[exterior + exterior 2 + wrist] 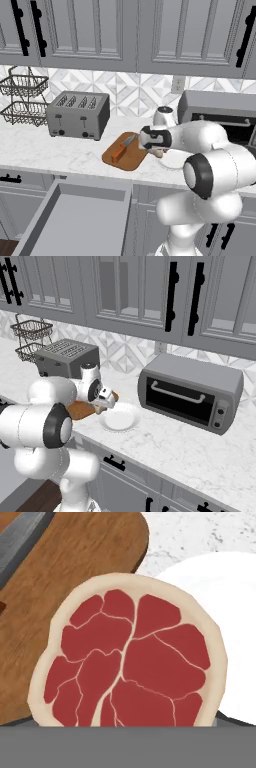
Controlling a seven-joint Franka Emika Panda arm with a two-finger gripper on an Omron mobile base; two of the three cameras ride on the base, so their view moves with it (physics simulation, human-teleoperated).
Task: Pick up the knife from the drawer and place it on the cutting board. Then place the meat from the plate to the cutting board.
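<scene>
Marble counter (45, 147), orange-handled knife (121, 148) on reddish-brown wooden cutting board (131, 159), round white plate (119, 419) at its 3 o'clock, gripper (159, 152) grasping red raw steak (129, 664).

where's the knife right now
The knife lies on the cutting board, on the counter right of the toaster in the left base view, just left of the gripper. In the hand view its grey blade crosses the board's top-left corner.

white rounded arm (210, 145), dark joints

The meat (131, 667) is red, veined, with a pale rim; the board (131, 155) reddish-brown wood; the plate (120, 420) plain white; the counter (40, 145) white marble.
</scene>
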